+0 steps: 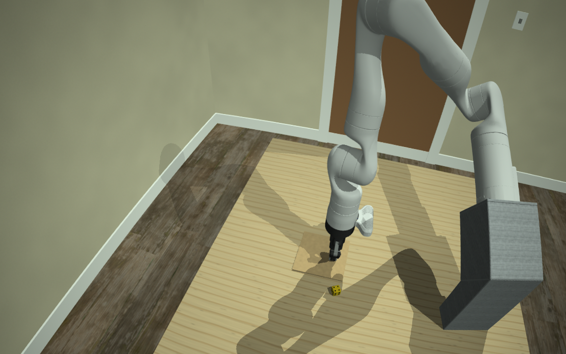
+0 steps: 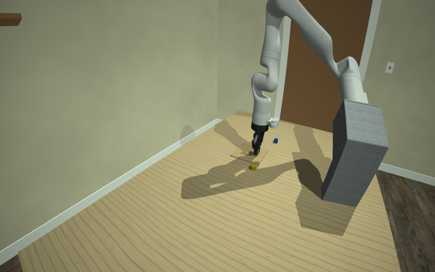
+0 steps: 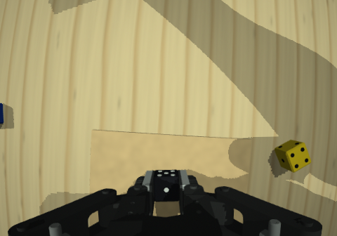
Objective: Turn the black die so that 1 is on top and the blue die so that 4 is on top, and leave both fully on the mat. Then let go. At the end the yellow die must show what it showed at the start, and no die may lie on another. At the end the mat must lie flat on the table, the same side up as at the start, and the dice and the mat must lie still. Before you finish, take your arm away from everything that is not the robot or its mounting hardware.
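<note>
Holding the small black cube die with white pips [image 3: 166, 185] between its two dark fingers, the black two-finger gripper [image 3: 166, 188] is pinching the die's side faces just above the flat tan square mat [image 3: 140, 154]. In the wrist view, the die face turned toward the camera is showing a single pip, and the face beyond it is showing a row of several pips, too foreshortened to count. Whether the die is already resting on the mat or hanging just over it cannot be told; from above, the fingertips are standing low over the mat's near-right part [image 1: 311, 252].

By my judgement, the step in hand is the black die's release: the one-pip face is already looking upward, so the next move is calling for no more turning, only for letting go with the die resting well inside the mat's edges.

Outward from there, the small yellow die with black pips [image 3: 293, 156] is sitting on the pale wooden plank table [image 2: 144, 220] just off the mat's corner, near enough that a sweeping descent could nudge it. The small blue die [image 2: 275, 140] is lying off the mat on the far side, well apart from the yellow one, and is waiting its turn.
</note>
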Motion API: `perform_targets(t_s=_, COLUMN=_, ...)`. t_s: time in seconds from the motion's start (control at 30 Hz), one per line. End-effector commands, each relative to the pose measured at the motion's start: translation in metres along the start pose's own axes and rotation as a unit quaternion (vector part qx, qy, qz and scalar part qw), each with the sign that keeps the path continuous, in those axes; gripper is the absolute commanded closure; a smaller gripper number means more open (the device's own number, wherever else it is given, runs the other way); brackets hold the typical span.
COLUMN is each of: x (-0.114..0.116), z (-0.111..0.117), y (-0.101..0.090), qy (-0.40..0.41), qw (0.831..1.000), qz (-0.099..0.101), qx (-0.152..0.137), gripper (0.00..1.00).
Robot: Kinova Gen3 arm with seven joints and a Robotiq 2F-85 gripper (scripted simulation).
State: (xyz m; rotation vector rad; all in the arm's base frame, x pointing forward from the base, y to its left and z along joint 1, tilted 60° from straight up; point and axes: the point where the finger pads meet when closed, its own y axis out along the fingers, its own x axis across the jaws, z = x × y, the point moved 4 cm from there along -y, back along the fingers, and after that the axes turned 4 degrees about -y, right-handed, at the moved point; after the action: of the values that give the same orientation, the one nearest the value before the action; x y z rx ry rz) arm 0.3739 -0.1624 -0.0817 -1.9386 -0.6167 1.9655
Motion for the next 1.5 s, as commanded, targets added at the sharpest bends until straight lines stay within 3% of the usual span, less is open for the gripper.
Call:
perform_targets(t_s=0.0, x=0.0003, z=-0.0005, y=-0.0006, qy=0.000, qw=1.000, qz=0.000, qx=-0.001, gripper=0.85)
perform_targets(t_s=0.87, x=0.0003, z=-0.0005, y=-0.0006, qy=0.000, qw=1.000, qz=0.000, qx=-0.001, gripper=0.85)
perform_targets(t_s=1.37, x=0.0003, z=-0.0005, y=-0.0006, qy=0.000, qw=1.000, qz=0.000, qx=-0.001, gripper=0.65)
perform_targets(t_s=1.47, x=0.0003, z=-0.0005, y=-0.0006, qy=0.000, qw=1.000, qz=0.000, qx=-0.001, gripper=0.65)
